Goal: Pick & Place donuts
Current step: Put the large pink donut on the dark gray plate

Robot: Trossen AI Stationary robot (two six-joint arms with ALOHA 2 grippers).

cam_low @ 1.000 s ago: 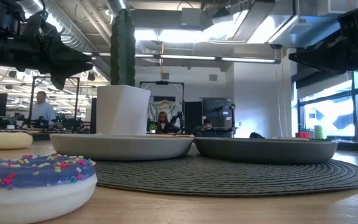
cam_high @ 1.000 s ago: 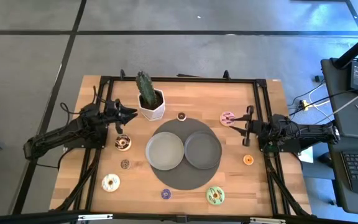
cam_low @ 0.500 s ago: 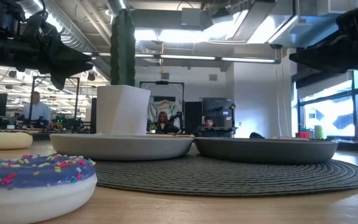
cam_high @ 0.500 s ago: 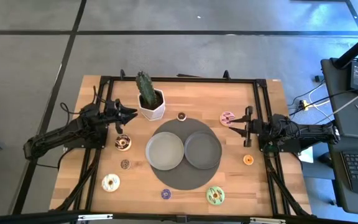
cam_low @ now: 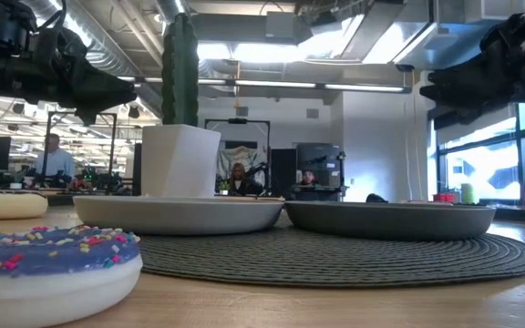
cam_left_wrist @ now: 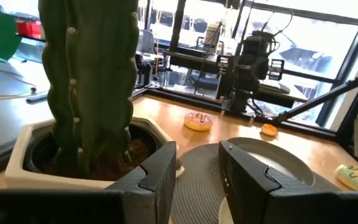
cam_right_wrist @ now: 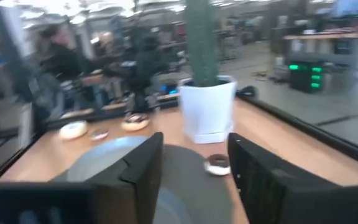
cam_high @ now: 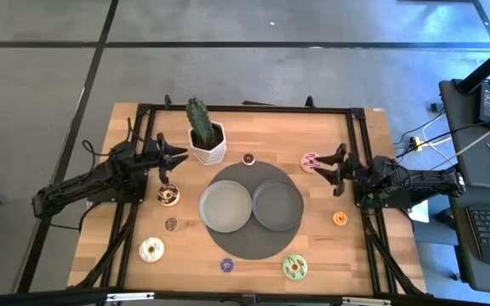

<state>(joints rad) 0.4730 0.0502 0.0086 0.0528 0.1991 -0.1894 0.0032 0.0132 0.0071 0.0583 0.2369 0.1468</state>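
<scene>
Wooden surface (cam_high: 330,242) is being shared by two grey plates (cam_high: 225,206). Right claw (cam_high: 324,166), fingers apart, is being held over the pink donut (cam_high: 311,160). Left claw (cam_high: 177,160), also apart, is being kept beside the cactus pot (cam_high: 207,144).

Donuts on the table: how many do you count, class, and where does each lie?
8: pink under right gripper; small brown; brown-white; tiny; white; purple; green; orange.

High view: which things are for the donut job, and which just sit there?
For the job: pink iced toy donut, small orange donut, green donut, small purple donut, white donut, brown-and-white donut, small brown donut, tiny dark donut; likely light grey round plate, dark grey round plate.

Lying about: green cactus in white pot, dark round woven mat.
</scene>
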